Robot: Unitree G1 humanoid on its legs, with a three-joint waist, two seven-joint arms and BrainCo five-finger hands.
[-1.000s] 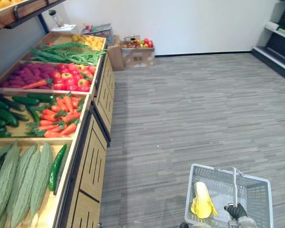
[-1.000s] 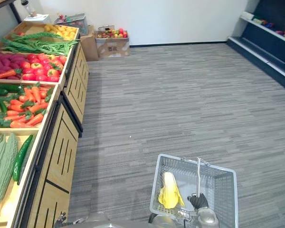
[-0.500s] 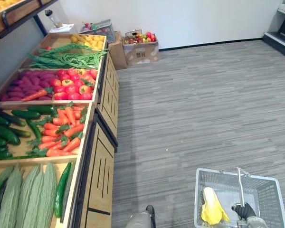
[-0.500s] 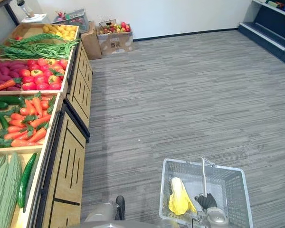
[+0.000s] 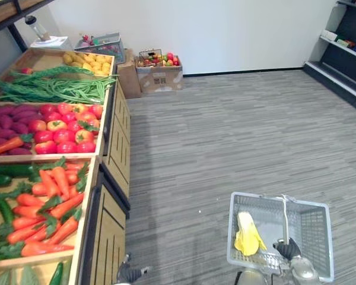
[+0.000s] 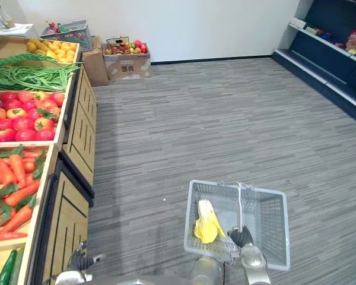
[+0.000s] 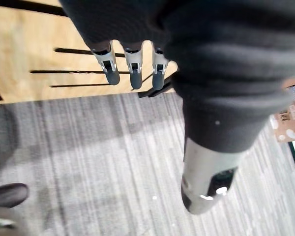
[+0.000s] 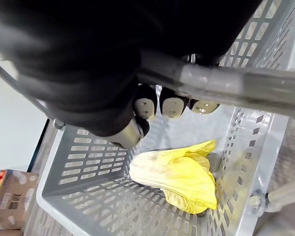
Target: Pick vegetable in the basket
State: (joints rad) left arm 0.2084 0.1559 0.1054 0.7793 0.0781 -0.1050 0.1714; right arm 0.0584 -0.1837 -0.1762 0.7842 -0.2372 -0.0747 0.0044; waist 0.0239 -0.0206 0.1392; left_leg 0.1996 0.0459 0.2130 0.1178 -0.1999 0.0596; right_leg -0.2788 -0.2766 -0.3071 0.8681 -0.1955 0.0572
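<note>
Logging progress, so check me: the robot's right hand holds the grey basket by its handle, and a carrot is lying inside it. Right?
Not quite. The right hand does hold the grey basket by its handle, but a yellow leafy vegetable lies inside, not a carrot; the right wrist view shows it.

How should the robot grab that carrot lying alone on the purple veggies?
Round its thick orange middle, coming down from above. The carrot lies flat on top of the purple vegetables, its sides free, and the crate opens upward. Skip the leafy end; it likely flops. The left hand is free; the right hand holds the basket.
</note>
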